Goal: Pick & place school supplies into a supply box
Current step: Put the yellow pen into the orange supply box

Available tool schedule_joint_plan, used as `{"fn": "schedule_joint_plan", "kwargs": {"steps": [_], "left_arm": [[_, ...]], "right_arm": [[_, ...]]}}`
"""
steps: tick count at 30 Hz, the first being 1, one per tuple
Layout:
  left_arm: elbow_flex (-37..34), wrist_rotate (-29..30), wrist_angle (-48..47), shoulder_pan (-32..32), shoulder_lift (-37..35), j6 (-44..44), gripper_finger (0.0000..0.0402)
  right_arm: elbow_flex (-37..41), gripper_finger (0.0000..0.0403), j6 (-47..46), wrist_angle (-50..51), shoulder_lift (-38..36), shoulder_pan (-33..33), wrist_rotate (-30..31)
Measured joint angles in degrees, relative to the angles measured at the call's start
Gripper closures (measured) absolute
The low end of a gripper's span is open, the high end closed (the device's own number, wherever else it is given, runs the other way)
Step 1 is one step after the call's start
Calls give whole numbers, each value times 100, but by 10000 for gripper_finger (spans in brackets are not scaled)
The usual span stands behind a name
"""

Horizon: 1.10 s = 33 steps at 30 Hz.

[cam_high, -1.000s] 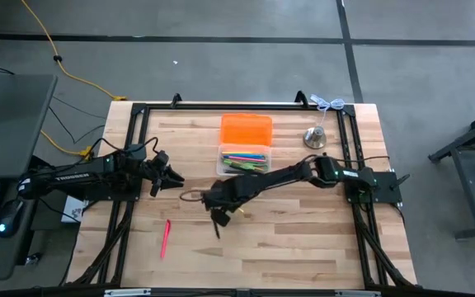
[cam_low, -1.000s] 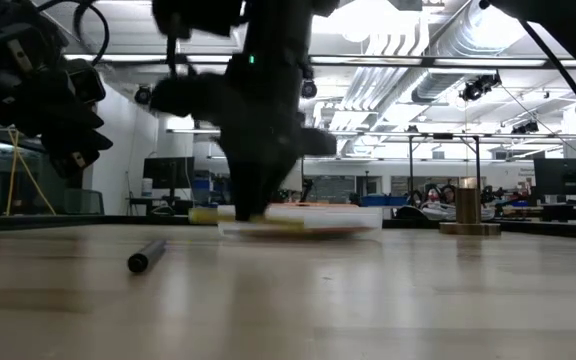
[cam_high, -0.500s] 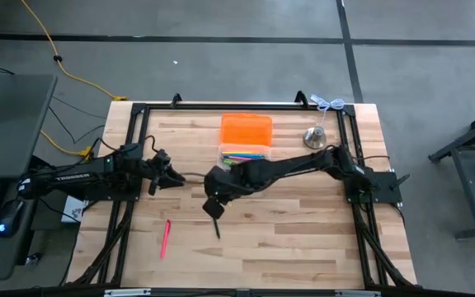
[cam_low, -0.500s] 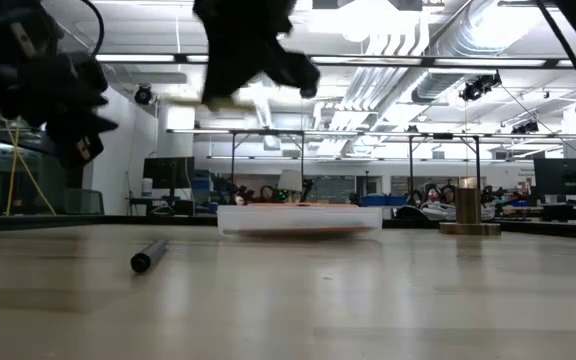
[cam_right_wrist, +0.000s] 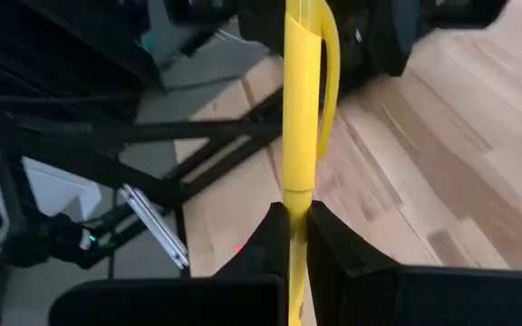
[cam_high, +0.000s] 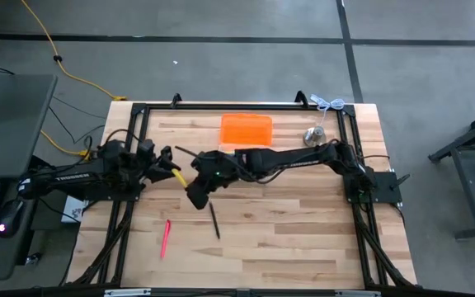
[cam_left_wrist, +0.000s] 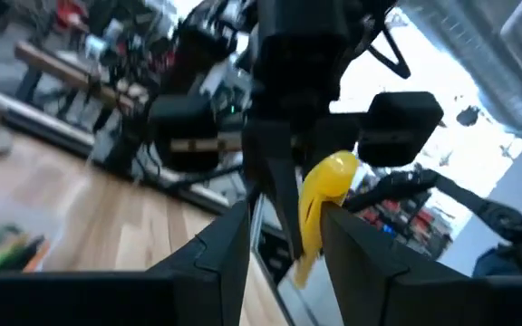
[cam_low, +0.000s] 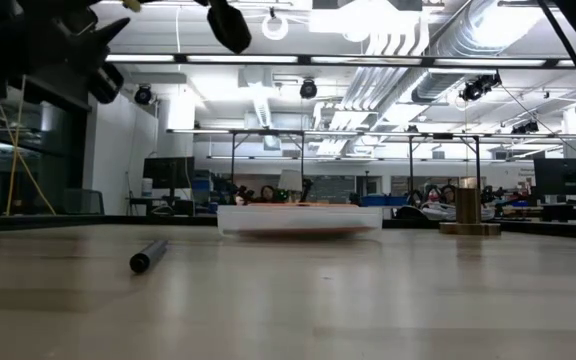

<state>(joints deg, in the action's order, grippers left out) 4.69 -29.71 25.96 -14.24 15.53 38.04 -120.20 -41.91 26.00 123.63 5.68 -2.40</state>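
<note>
A yellow pen (cam_right_wrist: pixel 299 109) with a clipped cap sticks out of my shut right gripper (cam_right_wrist: pixel 295 215), held high over the table's left middle (cam_high: pixel 190 185). My open left gripper (cam_left_wrist: pixel 288 217) faces it from the left (cam_high: pixel 168 160), a finger on either side of the pen's capped end (cam_left_wrist: pixel 320 204). The clear supply box (cam_low: pixel 298 220) stands on the table at the far middle, mostly under my right arm in the high view. A black pen (cam_high: pixel 214 221) and a pink pen (cam_high: pixel 165 238) lie flat on the wood. My right gripper pinches the yellow pen's barrel (cam_right_wrist: pixel 295 201) between its two fingers, just behind the cap. The pen runs along the fingers and out past their tips toward my left gripper. It is lifted clear of the table. Whether my left gripper touches the cap, I cannot tell.
A bright orange rectangular piece (cam_high: pixel 246 128) lies just beyond the box. A silver bell (cam_high: pixel 313 136) stands at the far right. A black frame (cam_high: pixel 138 111) rims the table. Bare wood (cam_high: pixel 303 231) spreads along the near side.
My right gripper has risen from the table with the yellow pen, gone toward the left gripper and tipped its fingers up toward level. My left gripper has tipped upward and risen a little. The black pen has stayed where it lay.
</note>
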Motion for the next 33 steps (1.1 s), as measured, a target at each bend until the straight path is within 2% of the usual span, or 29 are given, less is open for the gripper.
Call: {"fn": "schedule_joint_plan", "kwargs": {"steps": [9, 33], "left_arm": [[7, 500, 90, 0, -1, -8, 234], [20, 509, 102, 0, 0, -23, 234]], "right_arm": [[4, 402, 95, -430, 0, -196, -71], [7, 402, 341, -831, 0, -591, -222]]}}
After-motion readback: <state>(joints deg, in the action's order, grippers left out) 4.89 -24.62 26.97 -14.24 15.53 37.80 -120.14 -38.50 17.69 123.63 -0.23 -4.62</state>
